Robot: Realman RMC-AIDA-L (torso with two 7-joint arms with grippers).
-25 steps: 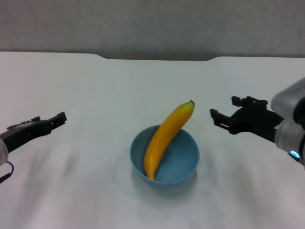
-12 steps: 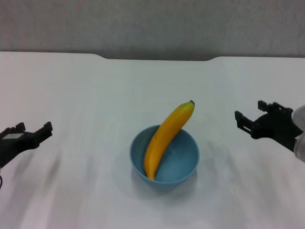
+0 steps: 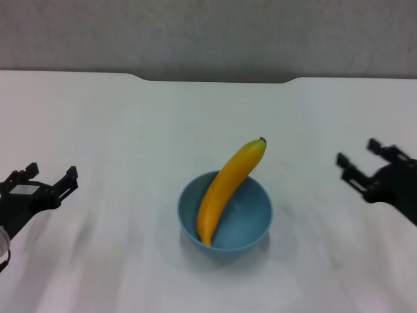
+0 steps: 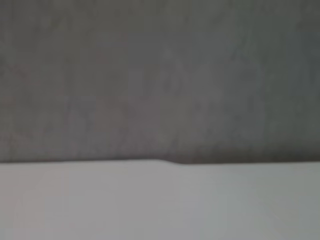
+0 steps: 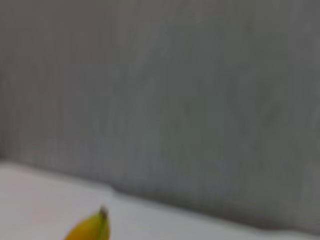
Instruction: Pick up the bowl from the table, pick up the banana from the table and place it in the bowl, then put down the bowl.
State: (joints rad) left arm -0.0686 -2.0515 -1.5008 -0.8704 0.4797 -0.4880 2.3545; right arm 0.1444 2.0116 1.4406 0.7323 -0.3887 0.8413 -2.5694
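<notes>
On the white table (image 3: 98,117), we judge the banana (image 3: 228,186) overhanging the bowl (image 3: 251,218) could tip out; left gripper (image 3: 44,182) and right gripper (image 3: 361,163) both gape apart.

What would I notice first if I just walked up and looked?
Probably the yellow banana, standing tilted in the light-blue bowl in the middle of the white table, its dark tip poking out over the far rim. Next, the two black pincers, both open and holding nothing: the left pincer near the left edge, the right pincer near the right edge.
</notes>
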